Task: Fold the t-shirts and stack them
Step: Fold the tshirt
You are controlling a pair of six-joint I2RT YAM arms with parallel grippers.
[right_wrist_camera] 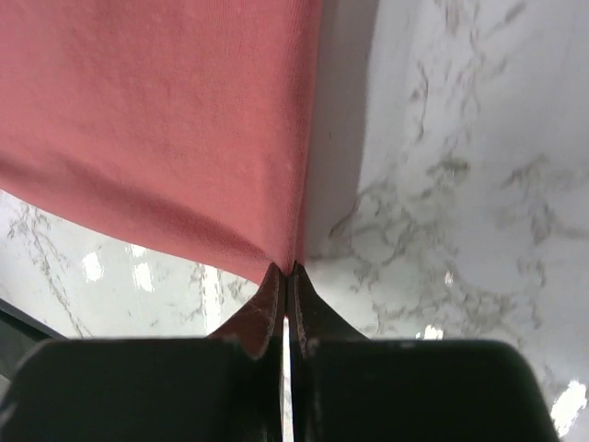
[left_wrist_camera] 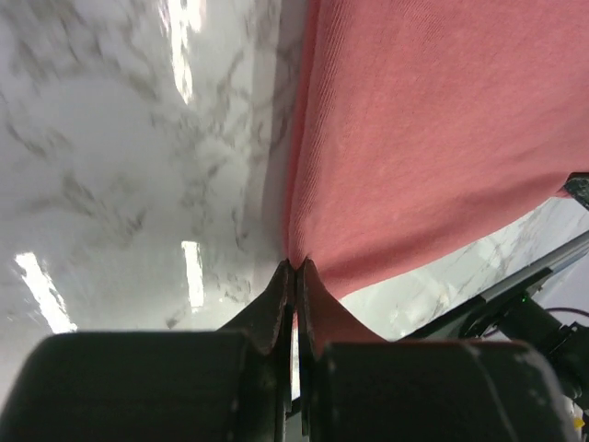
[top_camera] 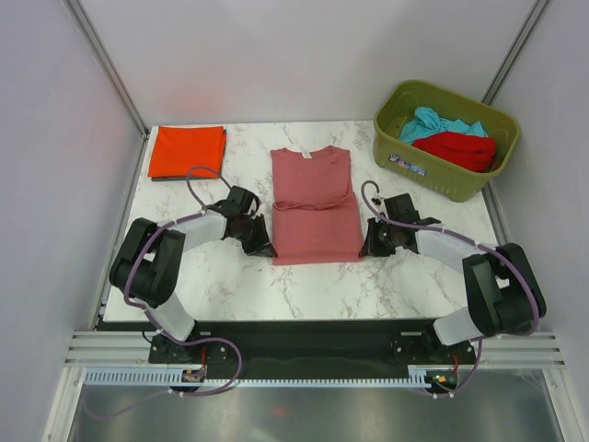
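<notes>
Pink shirt [top_camera: 313,207] lying flat on the table [top_camera: 313,295] between the two grippers, collar at the far end, sleeves apparently tucked in so that the cloth forms a narrow rectangle; a crosswise edge shows about mid-length. Left gripper [top_camera: 260,241] is closed on the near left corner of the cloth: in the left wrist view its jaws meet with the pink edge nipped at their tips and the rest of the shirt spreading ahead and to the inner side. Right gripper [top_camera: 371,241] mirrors it, jaws pinched together on the near right corner, cloth ahead and inward, bare marble on its outer side. Orange shirt [top_camera: 187,151] sits folded into a neat square well beyond the left gripper, to its outer side, and reads as the start of the stack. Bin [top_camera: 442,180] stands beyond the right gripper, to its outer side, holding a teal shirt [top_camera: 433,122] and a red shirt [top_camera: 460,147], both crumpled. Progress, as judged: one shirt done, the pink one partly folded and gripped for a lengthwise fold, its stacking outstanding, and two shirts not yet begun.
</notes>
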